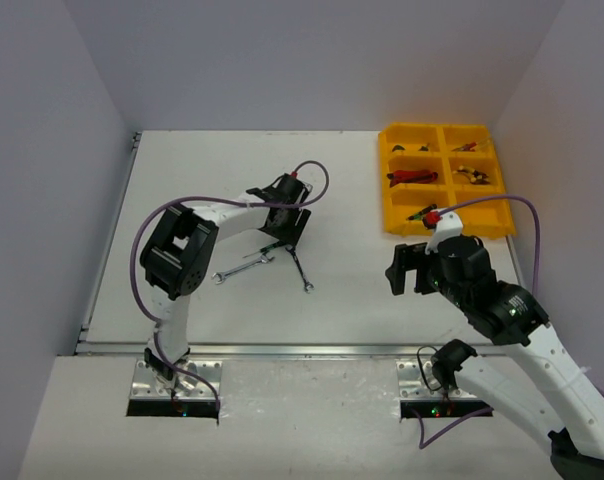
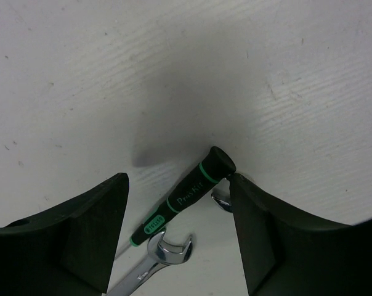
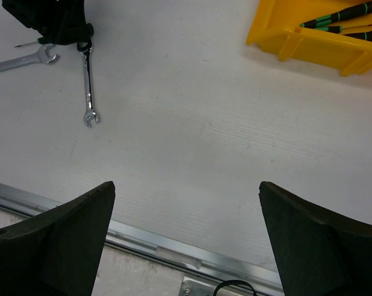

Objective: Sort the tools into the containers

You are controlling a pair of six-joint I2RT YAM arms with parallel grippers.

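green-handled screwdriver [image 2: 187,196] inside half-open left tool [image 2: 177,182], cap touching one finger [image 2: 266,234].

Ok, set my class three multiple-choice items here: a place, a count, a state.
1. Where does the yellow tray sit on the table? A near left B centre C far right
2. How many silver wrenches lie on the table? A one B two C four
3. The right gripper is: A open, empty B shut on a wrench C shut on a screwdriver
Answers: 1 C, it fills the far right corner. 2 B, both lie mid-table. 3 A, it stands wide, nothing held.
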